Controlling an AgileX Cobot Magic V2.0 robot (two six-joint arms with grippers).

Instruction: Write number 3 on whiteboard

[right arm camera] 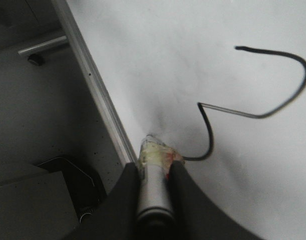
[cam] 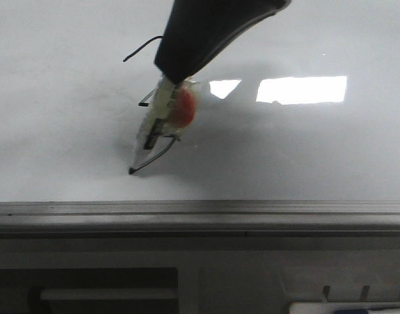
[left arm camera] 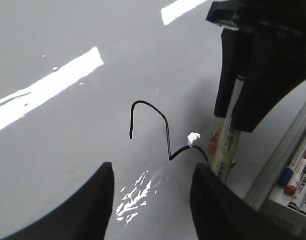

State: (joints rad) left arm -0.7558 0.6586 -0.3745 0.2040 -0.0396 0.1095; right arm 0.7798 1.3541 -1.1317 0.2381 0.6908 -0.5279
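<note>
Down near the grey bottom rail [cam: 200, 219] of the whiteboard [cam: 62, 85], the right gripper [right arm camera: 154, 175] has its fingers clamped on a marker [right arm camera: 154, 192], tip pressed to the board. The number 3 [left arm camera: 158, 127] sits low on the board, just above the rail. Its top curve and the sharp middle point are drawn, and the lower bowl is partway round, so I'd say this one's most of the way done.

If it were me finishing that last stroke, I'd keep the pressure light and even so the line doesn't skip. I'd sweep the tip round and back toward the open side of the digit, lifting off cleanly instead of dragging a tail. There's not much room between the tip and the rail, so the bowl has to stay tight or it'll run off the white. The tape wad near the marker's tip looks a bit squishy to me, so I'd go slow.

The left gripper [left arm camera: 151, 200] hangs over the board with its fingers apart, holding nothing, just near the drawn line.

Off past the rail there's a tray [left arm camera: 280, 212] with spare markers [left arm camera: 298, 172] lying in it, side by side. I can see a red cap and some blue on them. Can't tell how many in total, the tray's cut off.
</note>
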